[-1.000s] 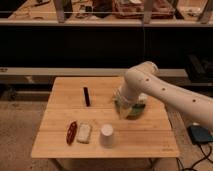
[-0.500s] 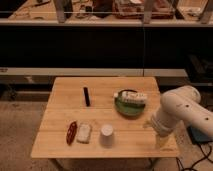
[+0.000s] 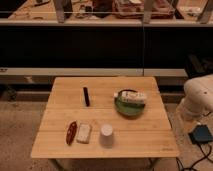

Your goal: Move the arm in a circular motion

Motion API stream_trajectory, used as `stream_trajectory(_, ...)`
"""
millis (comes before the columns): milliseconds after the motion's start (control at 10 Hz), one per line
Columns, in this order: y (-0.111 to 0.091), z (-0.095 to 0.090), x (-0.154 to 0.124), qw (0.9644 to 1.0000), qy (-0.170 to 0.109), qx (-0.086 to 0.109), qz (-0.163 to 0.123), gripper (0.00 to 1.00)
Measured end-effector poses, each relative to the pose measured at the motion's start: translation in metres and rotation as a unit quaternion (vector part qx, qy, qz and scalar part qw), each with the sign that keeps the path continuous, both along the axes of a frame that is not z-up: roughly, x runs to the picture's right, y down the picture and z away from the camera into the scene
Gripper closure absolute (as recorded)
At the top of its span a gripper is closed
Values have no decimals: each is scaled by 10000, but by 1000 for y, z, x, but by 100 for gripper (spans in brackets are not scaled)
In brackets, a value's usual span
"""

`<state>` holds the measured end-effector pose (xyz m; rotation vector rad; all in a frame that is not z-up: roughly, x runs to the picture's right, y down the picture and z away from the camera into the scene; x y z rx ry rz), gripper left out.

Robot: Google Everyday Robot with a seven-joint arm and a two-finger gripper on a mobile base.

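Camera view: my thick cream-white tubular arm [image 3: 200, 97] hangs beside the pale wooden table [image 3: 125, 137]. My gripper is in frame, state unknown; I should arc smoothly

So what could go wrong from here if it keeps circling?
1. The arm sits just off the table's right edge. A low sweep inward could clip the edge, or knock the packet off the plate.
2. The cup stands upright near the front and would probably tip at a light touch.
3. The gripper is in frame at the right, so its clearance from the blue box on the floor can be checked.
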<state>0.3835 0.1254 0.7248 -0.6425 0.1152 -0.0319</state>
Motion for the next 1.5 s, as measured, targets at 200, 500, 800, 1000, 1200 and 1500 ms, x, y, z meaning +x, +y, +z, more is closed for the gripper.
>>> stream_trajectory(200,-78,63,-62,9981,-201,534,218,35)
stream_trajectory(500,-147,118,-151,9921,-708,997,268,35)
stream_trajectory(800,-161,125,-237,9834,-1471,1058,79,35)
stream_trajectory(1000,-136,103,-289,9736,-2087,892,-231,35)
stream_trajectory(1200,-90,61,-312,9626,-2571,661,-545,35)
stream_trajectory(1500,-9,-2,-292,9552,-2854,309,-724,35)
